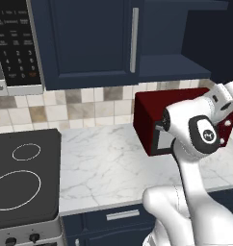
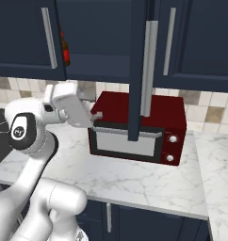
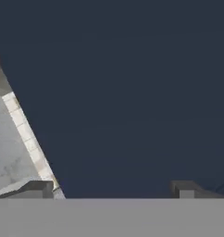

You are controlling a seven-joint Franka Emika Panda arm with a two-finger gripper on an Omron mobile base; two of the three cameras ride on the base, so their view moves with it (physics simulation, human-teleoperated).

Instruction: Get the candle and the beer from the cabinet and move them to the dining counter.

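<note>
beer [image 2: 65, 49]: we see it inside the open cabinet [image 2: 94, 37], at 11 o'clock of the microwave [image 2: 137, 127].
handling: we judge it rigid, slippery, breakable; grip the body.
tool [image 3: 111, 190]: fingers apart, empty.

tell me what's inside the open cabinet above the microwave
In the right base view the cabinet shows part of the beer at its left edge, half hidden by the neighbouring closed door. The candle can't be made out; the interior is dark.

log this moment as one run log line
tool: open, empty | cabinet: one door open | beer: on cabinet shelf, untouched | microwave: on worktop
</note>
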